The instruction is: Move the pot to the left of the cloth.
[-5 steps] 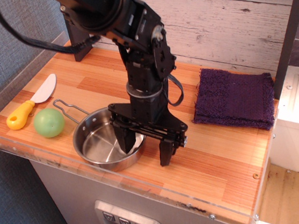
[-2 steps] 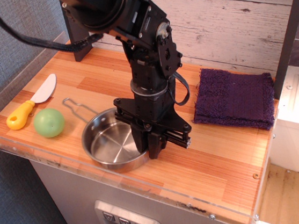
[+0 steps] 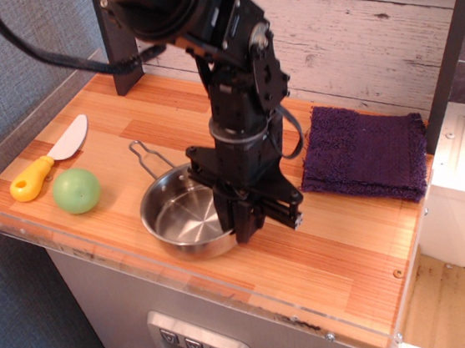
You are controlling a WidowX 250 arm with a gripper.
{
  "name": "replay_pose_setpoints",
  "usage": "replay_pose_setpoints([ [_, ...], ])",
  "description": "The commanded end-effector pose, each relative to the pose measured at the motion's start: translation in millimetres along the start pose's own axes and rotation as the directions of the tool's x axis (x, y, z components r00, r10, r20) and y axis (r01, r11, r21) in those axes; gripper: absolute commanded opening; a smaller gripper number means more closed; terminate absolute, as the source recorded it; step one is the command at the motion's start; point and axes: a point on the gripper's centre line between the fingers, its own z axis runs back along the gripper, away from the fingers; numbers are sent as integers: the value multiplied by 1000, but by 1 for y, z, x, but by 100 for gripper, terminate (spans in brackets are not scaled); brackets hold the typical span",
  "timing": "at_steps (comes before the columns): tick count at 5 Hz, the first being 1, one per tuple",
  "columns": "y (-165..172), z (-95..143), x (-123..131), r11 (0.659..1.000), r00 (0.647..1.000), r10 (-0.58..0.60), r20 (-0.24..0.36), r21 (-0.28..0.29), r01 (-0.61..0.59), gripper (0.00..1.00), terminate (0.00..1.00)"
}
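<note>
Gripper (image 3: 240,223) is clamped on the right rim of the pot (image 3: 183,217), which is near the cloth (image 3: 364,152), on its left side.

The pot (image 3: 189,217) is polished steel, mirror-bright inside, with a thin wire handle. The cloth (image 3: 364,152) is thick, fuzzy purple terry. The counter (image 3: 351,253) is smooth, varnished wood strips edged with clear plastic. The claw (image 3: 240,223) is matt black. The green ball (image 3: 76,191) looks smooth, with a dull sheen.
</note>
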Motion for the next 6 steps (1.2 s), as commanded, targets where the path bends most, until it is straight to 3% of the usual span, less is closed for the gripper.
replay_pose_setpoints([
  [1, 31, 81, 34, 976, 966, 199, 167, 55, -211, 0, 0],
  [2, 51, 93, 49, 956, 944, 274, 186, 55, -288, 0, 0],
  [3, 84, 77, 65, 913, 917, 378, 129, 111, -392, 0, 0],
  [4, 106, 56, 71, 887, 896, 435, 93, 129, -444, 0, 0],
  [6, 118, 25, 93, 897, 907, 413, 84, 136, -421, 0, 0],
])
